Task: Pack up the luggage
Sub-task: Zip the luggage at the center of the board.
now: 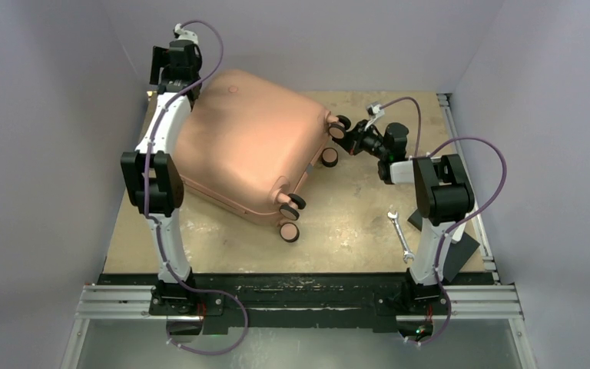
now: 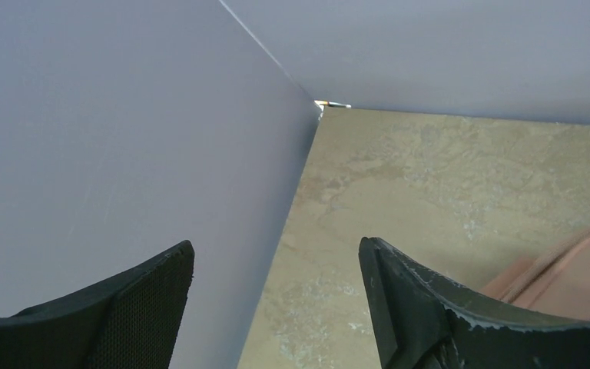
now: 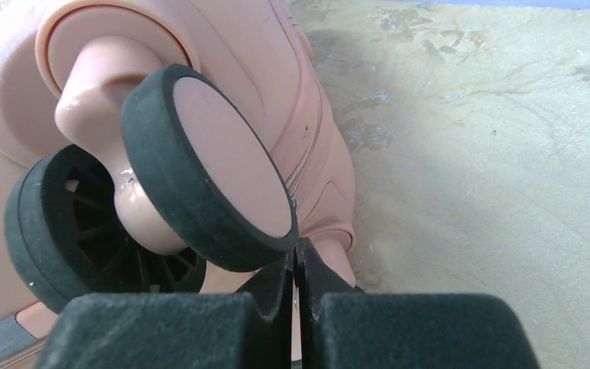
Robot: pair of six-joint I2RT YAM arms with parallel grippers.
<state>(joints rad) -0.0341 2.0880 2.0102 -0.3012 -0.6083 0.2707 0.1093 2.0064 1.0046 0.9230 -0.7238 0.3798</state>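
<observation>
1 wrench [image 1: 400, 237] lies at 4 o'clock on the table [image 1: 346, 238]. The closed luggage [image 1: 250, 142] lies flat left of centre. Right gripper [image 3: 296, 261], jaws pressed together, sits just beside a wheel [image 3: 200, 165] at 2 o'clock. Left gripper [image 2: 276, 246] hangs open and empty at 11 o'clock.

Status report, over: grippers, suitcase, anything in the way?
Left gripper open, empty, far left. Right gripper shut, tips by a wheel. Suitcase closed, lying flat. Wrench lying loose, right side.
</observation>
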